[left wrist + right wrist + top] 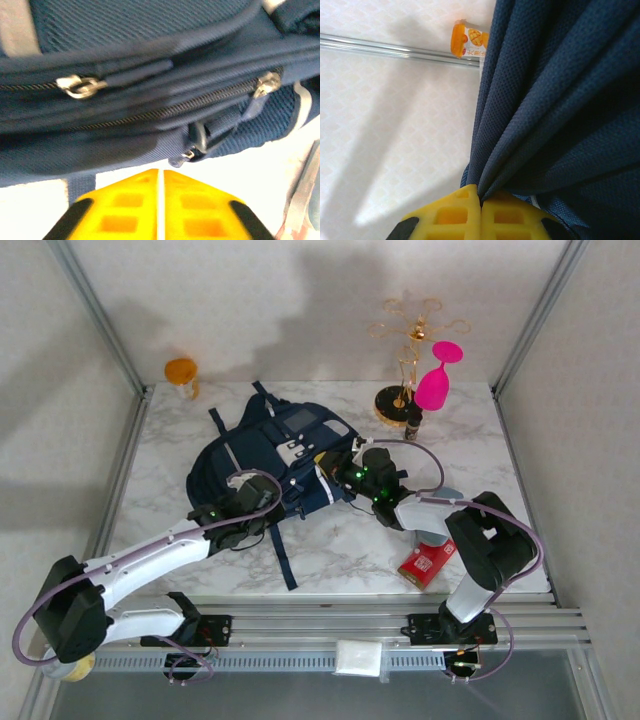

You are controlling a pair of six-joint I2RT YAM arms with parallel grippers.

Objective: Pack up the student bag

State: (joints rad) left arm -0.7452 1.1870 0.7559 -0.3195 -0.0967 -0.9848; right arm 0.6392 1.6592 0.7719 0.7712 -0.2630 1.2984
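Your left arm stretches in from 7 o'clock, left gripper [161, 172] fingers together, a zipper pull [181, 159] just beyond them. Your right gripper [481, 194] clamps fabric at the 3 o'clock edge of the bag [265, 445], which lies mid-table.

On the marble tabletop [350, 545]: the student bag [270, 455] at centre, orange cup [181, 373] at eleven o'clock, gold stand [393, 400] at one, red box [427, 562] at five.

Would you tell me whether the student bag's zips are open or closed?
Closed, where visible: the left wrist view shows the student bag with two zip tracks meshed.
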